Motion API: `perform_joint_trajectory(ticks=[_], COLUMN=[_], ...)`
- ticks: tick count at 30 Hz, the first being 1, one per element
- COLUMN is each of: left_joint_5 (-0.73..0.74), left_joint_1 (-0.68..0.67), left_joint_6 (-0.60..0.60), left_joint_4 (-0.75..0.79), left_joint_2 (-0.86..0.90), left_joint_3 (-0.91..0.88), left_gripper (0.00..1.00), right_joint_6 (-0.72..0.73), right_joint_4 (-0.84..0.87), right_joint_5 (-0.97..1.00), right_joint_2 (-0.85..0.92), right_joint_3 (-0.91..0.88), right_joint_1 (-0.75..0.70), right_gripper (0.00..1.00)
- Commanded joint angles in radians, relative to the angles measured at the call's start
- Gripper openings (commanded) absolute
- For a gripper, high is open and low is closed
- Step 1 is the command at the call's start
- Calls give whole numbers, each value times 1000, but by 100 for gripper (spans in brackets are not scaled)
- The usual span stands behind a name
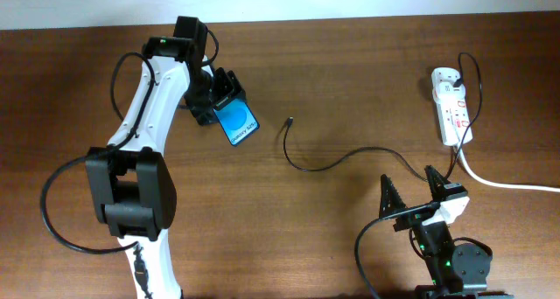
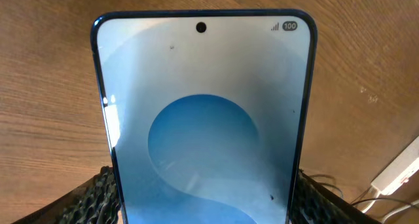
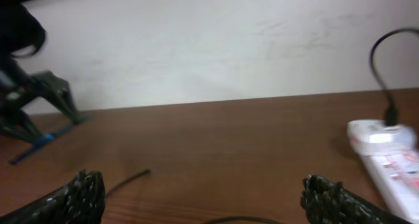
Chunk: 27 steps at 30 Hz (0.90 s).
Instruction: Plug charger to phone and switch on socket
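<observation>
Above the table (image 1: 350, 72), left jaws gripping phone (image 1: 237, 122), right jaws spread wide

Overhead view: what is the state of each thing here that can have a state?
phone: screen lit, clamped in the left gripper.
charger: lying loose, plug tip free, apart from the phone.
socket: charger's other end plugged in; switch position too small to tell.
left gripper: shut on the phone.
right gripper: open, empty.

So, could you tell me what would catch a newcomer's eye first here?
The bright blue phone, clamped in the left gripper, upper left in the overhead view. Next, the white socket at far right, with the charger curling loose between them, near the open right gripper.
</observation>
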Motion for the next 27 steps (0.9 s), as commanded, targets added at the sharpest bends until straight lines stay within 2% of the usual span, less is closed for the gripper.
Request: perform_joint_trajectory(ticks=[1,4,8,14,16,20,22,25,27], left_joint_5=[49,124,156,243,261,288,288,287,287], left_joint_1=[-1,-1,-2,-2,-1,-1,-1,-2,-8], left_joint_6=[-153,-225,-276,-394,-428,-464,-463,-463,-464], left_joint_4=[-12,-16,-27,-27,-27,-19,-20,-19,-19], left_joint_2=[-5,-5,-5,-5,-5,-5,-5,-5,-5], left_joint_3=[31,31,31,31,31,31,31,31,31], left_gripper=[0,0,0,0,0,0,0,0,0], right_joint_6=[135,209,212,212,212,213,340,358,381], right_joint_4=[6,2,-3,-277,-328,-278,-239,-162,-96], right_joint_5=[-44,-53,-153,-229,-311,-486,-488,-561,-555], right_joint_2=[9,71,301,747,889,1098,1191,1312,1379], right_joint_3=[48,124,301,683,789,857,857,857,857], right_joint_1=[5,5,5,5,5,5,6,26,86], right_gripper=[98,98,98,98,98,98,98,100,92])
